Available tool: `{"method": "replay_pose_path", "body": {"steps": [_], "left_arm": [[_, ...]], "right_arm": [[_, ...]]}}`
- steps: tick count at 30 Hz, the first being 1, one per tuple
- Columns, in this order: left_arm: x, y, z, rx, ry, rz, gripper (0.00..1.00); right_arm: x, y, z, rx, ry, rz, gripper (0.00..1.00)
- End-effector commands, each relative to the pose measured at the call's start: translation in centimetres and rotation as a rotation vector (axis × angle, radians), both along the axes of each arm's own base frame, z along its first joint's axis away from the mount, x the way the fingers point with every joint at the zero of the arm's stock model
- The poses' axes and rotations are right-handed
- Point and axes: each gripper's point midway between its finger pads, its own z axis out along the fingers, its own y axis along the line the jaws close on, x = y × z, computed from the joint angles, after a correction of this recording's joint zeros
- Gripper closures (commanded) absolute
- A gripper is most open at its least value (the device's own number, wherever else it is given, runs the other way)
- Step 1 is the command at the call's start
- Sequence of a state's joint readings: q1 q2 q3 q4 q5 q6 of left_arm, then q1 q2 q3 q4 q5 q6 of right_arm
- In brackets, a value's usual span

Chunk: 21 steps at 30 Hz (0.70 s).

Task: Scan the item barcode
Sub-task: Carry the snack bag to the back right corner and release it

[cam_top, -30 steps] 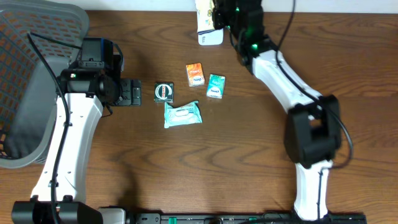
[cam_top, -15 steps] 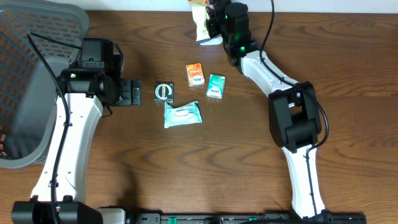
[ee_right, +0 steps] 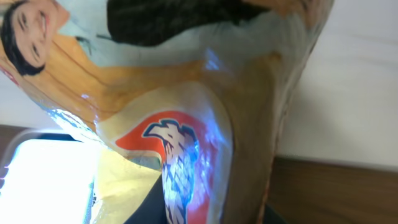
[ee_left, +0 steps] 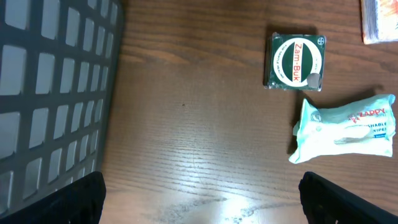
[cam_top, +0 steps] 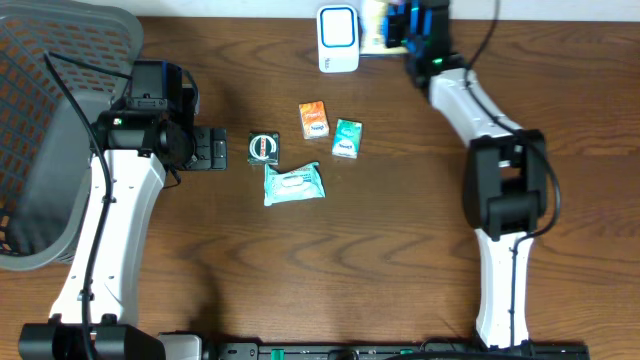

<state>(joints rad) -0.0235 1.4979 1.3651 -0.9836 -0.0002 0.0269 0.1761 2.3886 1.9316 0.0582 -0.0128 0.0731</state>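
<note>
Office-like room: wooden desk (cam_top: 350,250), grey plastic basket (cam_top: 40,150), small white barcode scanner (cam_top: 338,38).

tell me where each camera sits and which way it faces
Overhead: above the table, looking straight down; shows the left arm, the right arm and the scanner at the far edge.
Left wrist: on the left arm, looking down at the tin and wipes; its open fingers show in the bottom corners.
Right wrist: on the right arm, close against the held packet, scanner glowing lower left; fingers hard to make out.
Shared: overhead and left wrist both see the tin and wipes.
</note>
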Motion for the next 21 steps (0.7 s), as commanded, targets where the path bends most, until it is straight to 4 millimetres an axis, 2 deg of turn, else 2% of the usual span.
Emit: {"method": "replay_pose_path", "body": {"steps": [1, 5, 9, 14, 15, 16, 17, 20, 21], "left_arm": [[-0.1, 0.1, -0.4, 0.011, 0.014, -0.003, 0.02], [-0.1, 0.1, -0.4, 0.011, 0.014, -0.003, 0.02], [-0.1, 0.1, -0.4, 0.011, 0.014, -0.003, 0.02], [-0.1, 0.1, -0.4, 0.011, 0.014, -0.003, 0.02], [-0.1, 0.1, -0.4, 0.011, 0.014, -0.003, 0.02], [-0.1, 0.1, -0.4, 0.011, 0.014, -0.003, 0.02], [-0.1, 0.1, -0.4, 0.011, 0.013, -0.003, 0.02], [-0.1, 0.1, -0.4, 0.011, 0.014, -0.003, 0.02], [-0.1, 0.1, -0.4, 0.011, 0.013, -0.003, 0.03]], "right_arm": [[-0.1, -7.2, 5.0, -0.035, -0.025, -0.216, 0.99], [-1.9, -13.6, 1.6, -0.159, 0.130, -0.337, 0.99], [-3.9, -18.7, -0.7, -0.254, 0.252, -0.409, 0.99], [-6.3, -21.9, -2.9, -0.284, 0.385, -0.435, 0.99], [-6.6, -22.3, -3.2, -0.285, 0.402, -0.439, 0.89], [-7.0, -22.8, -3.4, -0.286, 0.419, -0.445, 0.74], [-7.3, -23.2, -3.7, -0.285, 0.433, -0.449, 0.68], [-7.8, -23.4, -4.2, -0.271, 0.462, -0.434, 0.60], [-7.8, -23.2, -4.3, -0.268, 0.469, -0.419, 0.53]]}}
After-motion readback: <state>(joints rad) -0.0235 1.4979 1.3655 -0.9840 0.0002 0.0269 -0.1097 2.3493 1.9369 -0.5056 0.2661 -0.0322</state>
